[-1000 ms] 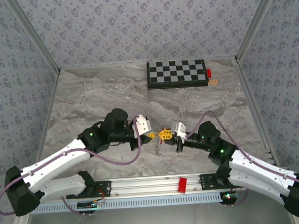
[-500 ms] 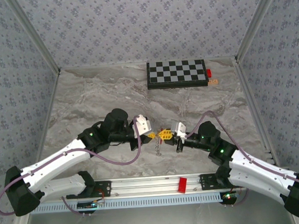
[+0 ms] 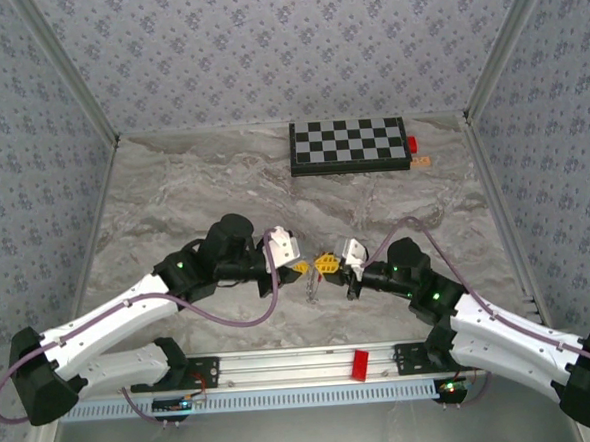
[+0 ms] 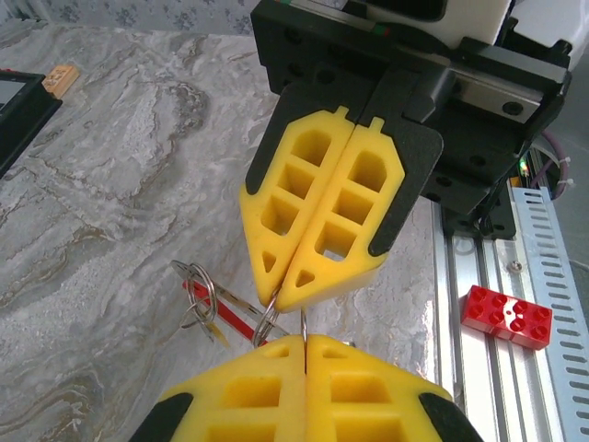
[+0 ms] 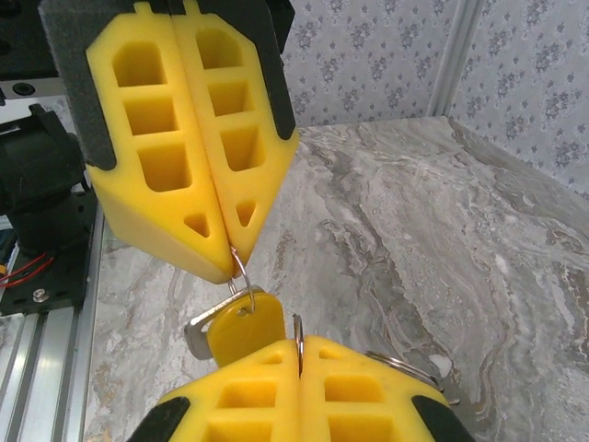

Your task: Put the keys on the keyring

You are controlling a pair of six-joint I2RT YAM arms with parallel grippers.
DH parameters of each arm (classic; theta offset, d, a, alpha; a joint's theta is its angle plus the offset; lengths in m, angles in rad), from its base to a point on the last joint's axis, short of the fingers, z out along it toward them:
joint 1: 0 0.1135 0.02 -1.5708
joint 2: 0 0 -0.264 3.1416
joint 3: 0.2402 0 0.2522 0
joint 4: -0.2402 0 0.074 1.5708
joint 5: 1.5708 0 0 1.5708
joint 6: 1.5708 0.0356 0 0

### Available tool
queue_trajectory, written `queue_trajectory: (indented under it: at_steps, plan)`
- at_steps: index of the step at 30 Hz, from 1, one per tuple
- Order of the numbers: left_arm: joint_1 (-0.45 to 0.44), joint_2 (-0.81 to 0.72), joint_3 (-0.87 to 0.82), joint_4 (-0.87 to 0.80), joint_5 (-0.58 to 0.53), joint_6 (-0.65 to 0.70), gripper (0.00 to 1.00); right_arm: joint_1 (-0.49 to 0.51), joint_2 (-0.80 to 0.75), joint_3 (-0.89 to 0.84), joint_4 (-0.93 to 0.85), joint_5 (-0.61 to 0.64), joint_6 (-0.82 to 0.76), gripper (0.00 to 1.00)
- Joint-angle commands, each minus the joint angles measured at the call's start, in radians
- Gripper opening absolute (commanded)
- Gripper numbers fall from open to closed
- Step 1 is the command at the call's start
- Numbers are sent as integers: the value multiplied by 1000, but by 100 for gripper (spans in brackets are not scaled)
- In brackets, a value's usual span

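My two grippers meet tip to tip over the middle of the table, left gripper [image 3: 300, 269] and right gripper [image 3: 328, 265], both shut. In the left wrist view my left gripper [image 4: 304, 339] pinches a thin wire ring [image 4: 303, 322]. The right fingers [image 4: 317, 221] opposite pinch the grey keyring [image 4: 267, 320], and its red section [image 4: 216, 308] slants off to the left. In the right wrist view my right gripper [image 5: 298, 348] clamps a ring edge-on. The left fingers [image 5: 193, 147] hold a small ring carrying a yellow-headed key [image 5: 247, 322] with a silver blade. Metal dangles below the tips [image 3: 312, 288].
A black-and-white checkerboard [image 3: 349, 146] lies at the back with a small red block [image 3: 412, 144] and a tan piece [image 3: 424, 160] at its right end. A red brick [image 3: 361, 364] sits on the front rail. Marble table [image 3: 174, 208] is walled on three sides.
The right arm has crept slightly left toward the left gripper. Both grippers stay shut and the hanging metal has barely moved.
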Motion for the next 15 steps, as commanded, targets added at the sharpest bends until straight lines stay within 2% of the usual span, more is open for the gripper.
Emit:
queue_trajectory:
  at_steps: [1, 9, 15]
  plan:
    - [-7, -6, 28, 9, 10, 18, 0, -8, -26, 23, 10, 16, 11, 0]
    - [-6, -18, 22, 15, 14, 11, 0, -13, -135, -43, 104, -15, -8, 0]
    - [-6, -7, 22, 17, 35, 8, 0, -10, -128, -43, 129, -56, -5, 0]
